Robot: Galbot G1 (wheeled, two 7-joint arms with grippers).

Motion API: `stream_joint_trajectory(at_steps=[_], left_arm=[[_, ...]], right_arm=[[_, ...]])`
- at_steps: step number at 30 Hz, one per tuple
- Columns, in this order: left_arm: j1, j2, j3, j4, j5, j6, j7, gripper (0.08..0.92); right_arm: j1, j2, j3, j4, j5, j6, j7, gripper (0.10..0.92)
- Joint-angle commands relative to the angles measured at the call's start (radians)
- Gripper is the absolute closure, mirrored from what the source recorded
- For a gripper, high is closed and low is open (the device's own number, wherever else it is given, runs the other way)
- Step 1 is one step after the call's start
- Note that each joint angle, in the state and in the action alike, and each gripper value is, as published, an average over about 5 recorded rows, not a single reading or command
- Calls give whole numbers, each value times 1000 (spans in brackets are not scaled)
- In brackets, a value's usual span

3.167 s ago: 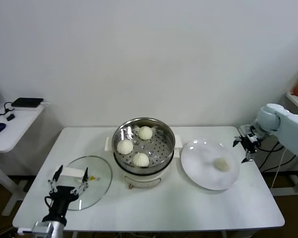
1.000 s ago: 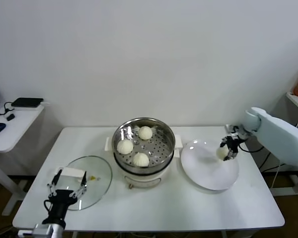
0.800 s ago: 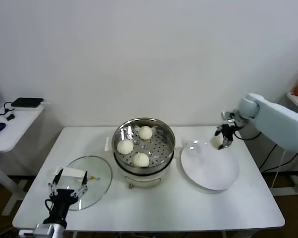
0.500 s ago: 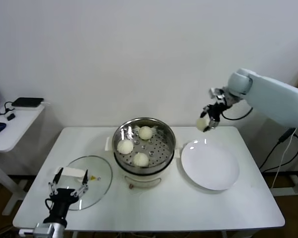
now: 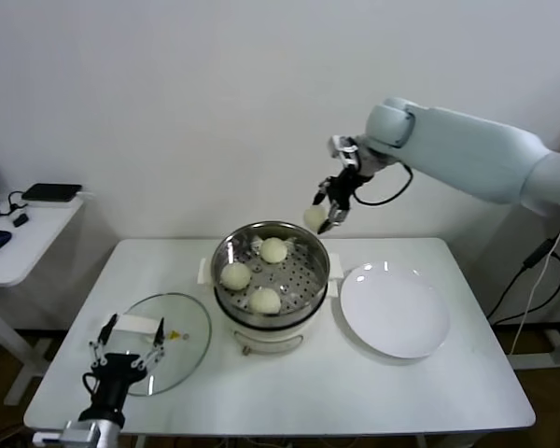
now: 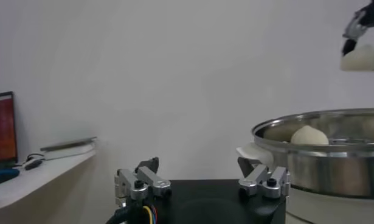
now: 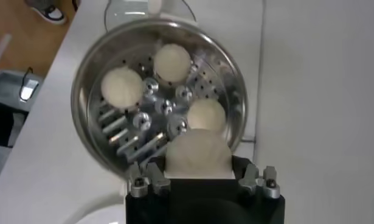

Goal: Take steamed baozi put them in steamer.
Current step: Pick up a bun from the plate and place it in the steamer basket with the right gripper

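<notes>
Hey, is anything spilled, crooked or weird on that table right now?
Nothing stands out. Three off-white round buns sit on the perforated floor of the shiny round steel steamer. The right end effector holds a fourth bun above the steamer's rim. The flat white plate is bare, and the round glass lid lies flat on the table.

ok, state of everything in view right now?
steamer: open, lid off, three baozi inside
fourth baozi: held in the air above steamer's rim
right gripper: shut on fourth baozi
left gripper: open, idle above the lid
lid: flat on table
plate: empty
</notes>
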Motion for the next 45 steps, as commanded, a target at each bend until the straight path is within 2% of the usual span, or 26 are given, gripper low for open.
stream_joint_trajectory(at_steps=[1,20,37,40,45], left_arm=[[8,3,-10,-4,-6,-4,-1,177],[5,3,-12,4,-11,-5,-2,177],[6,4,-13,9,-11,-6,-2,177],[6,4,-12,11,-11,-7,-2,177],[6,4,-12,12,-11,-7,-2,177]], right_arm=[[-61,115,-19,31,74,-54,42,321],[-191,40,-12,53,-30,-66,73,321],[-213,32,4,30,-51,-64,86,319],[-212,34,6,29,-49,-64,88,297],[-203,40,10,23,-42,-65,80,214]])
